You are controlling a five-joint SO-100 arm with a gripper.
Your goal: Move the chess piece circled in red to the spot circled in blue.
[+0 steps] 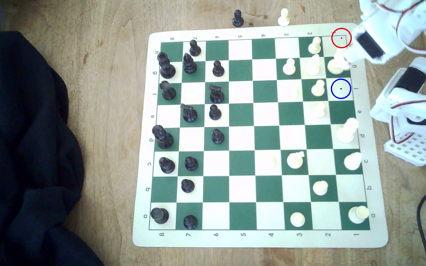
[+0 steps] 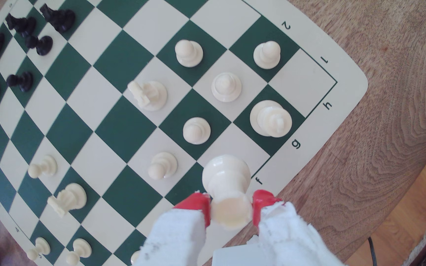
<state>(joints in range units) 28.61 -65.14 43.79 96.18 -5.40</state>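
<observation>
My arm [image 1: 409, 23] is white plastic with black motor blocks, looped by red, white and black cables. My base [image 1: 411, 151] is a perforated white grid. My fingers [image 2: 196, 207] have red tips over fuzzy white wrapping.

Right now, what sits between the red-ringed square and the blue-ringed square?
A green square holding a tall white piece, clearest in the wrist view.

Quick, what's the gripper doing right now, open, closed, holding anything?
Gripper: closed on the white rook, red-tipped fingers clamping its top.
</observation>
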